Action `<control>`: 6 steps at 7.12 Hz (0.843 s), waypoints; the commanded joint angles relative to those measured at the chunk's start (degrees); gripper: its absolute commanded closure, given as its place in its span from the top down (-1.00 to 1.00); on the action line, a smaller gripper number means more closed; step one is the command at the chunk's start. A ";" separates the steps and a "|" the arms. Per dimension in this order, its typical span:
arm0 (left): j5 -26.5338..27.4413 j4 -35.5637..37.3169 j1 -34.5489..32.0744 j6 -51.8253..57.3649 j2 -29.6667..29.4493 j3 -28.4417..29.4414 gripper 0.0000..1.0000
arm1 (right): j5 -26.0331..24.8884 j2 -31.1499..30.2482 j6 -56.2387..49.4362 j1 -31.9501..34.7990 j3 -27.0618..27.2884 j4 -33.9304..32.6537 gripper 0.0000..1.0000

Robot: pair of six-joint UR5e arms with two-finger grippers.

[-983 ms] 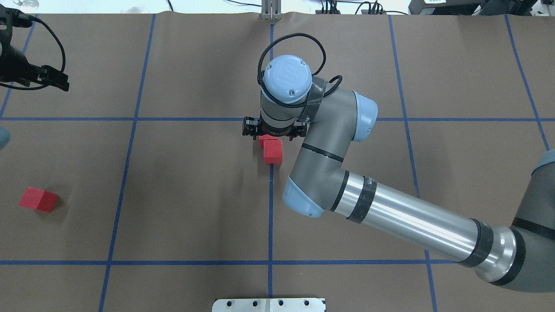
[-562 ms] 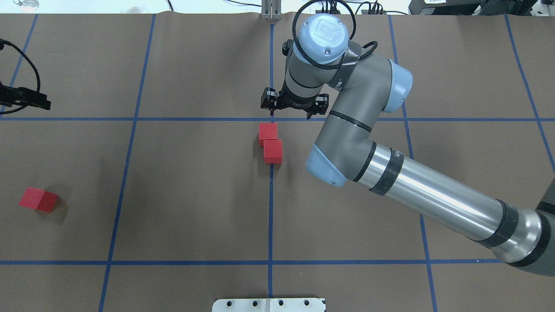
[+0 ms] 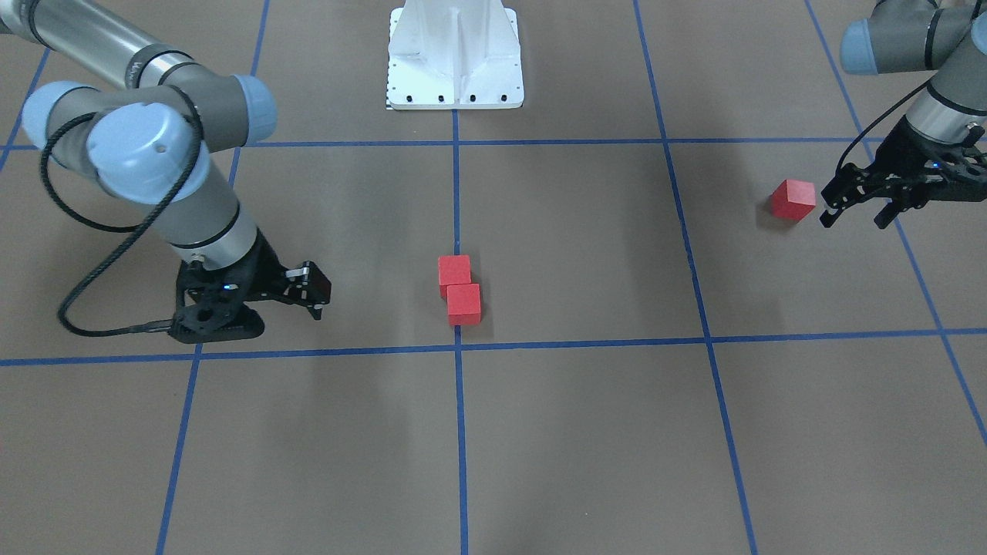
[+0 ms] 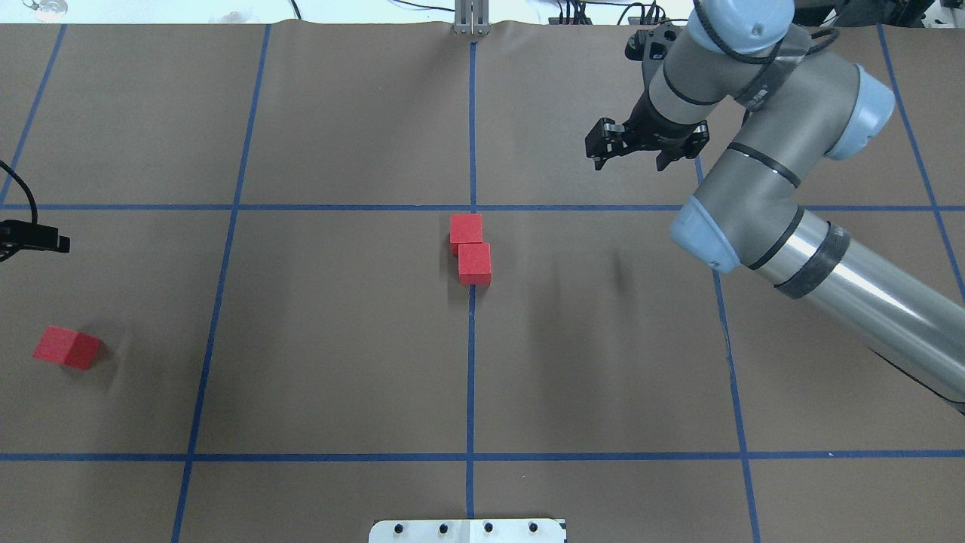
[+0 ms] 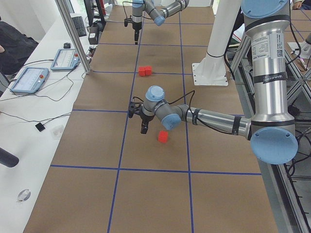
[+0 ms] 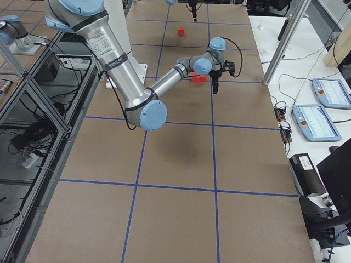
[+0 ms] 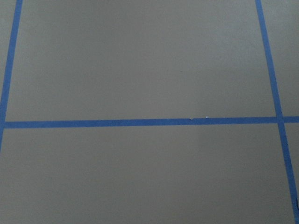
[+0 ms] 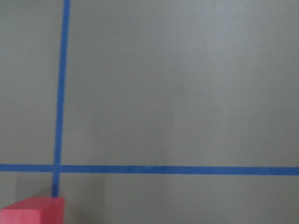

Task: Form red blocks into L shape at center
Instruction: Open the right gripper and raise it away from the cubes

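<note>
While two of the red blocks sit touching, slightly offset from each other, just on the robot's side of the center crossing, the third red block lies well apart at the table's left. The right gripper hangs right of the crossing and beyond it, jaws spread with nothing between them. The left gripper hovers just beside the lone block, likewise spread and empty.

No legible text, brand or number found. Printed label noted on left arm in left side view; lettering too small, unread.
</note>
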 commanded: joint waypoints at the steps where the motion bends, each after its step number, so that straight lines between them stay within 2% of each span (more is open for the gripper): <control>1: 3.96 -1.35 5.78 -3.78 2.51 -0.05 1.00 | 1.57 -4.14 -8.43 3.20 1.07 -1.02 0.98; 3: 4.59 -3.45 8.08 -3.70 4.79 -0.05 1.00 | 1.65 -4.77 -8.55 3.29 1.34 -0.93 0.98; 6: 4.68 -3.37 10.19 -3.35 5.16 -0.05 1.00 | 1.56 -5.04 -8.46 3.20 1.34 -0.84 0.98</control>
